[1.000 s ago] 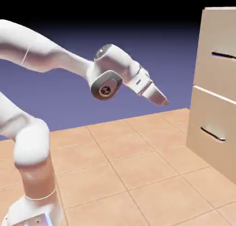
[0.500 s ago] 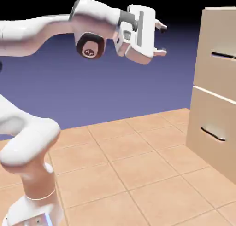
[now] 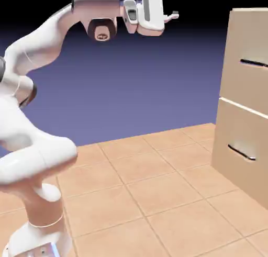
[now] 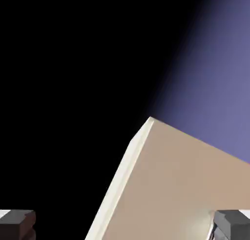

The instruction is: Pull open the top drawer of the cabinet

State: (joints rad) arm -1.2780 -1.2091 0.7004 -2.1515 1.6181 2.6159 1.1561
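Note:
The tall beige cabinet [image 3: 246,101] stands at the exterior view's right edge. Its top drawer [image 3: 250,78] is flush and carries a slim dark handle [image 3: 254,63]. My gripper [image 3: 174,12] hangs high near the picture's top, well left of the cabinet and above the handle's height, pointing toward it. In the hand view the cabinet [image 4: 180,185] shows tilted, with its upper corner near the middle. The two grey fingertips [image 4: 17,223] sit far apart at the bottom corners, so the gripper [image 4: 125,228] is open and holds nothing.
The lower drawer [image 3: 238,146] with a like handle [image 3: 242,152] sits under a thin seam. A tan tiled floor [image 3: 157,193] spreads between the robot's base [image 3: 39,235] and the cabinet. The white arm arcs up along the left side.
The arm has swung up. The hand rose from mid-height to the picture's top and turned from pointing down-right to facing the cabinet. The jaws stayed open and the drawers have not moved.

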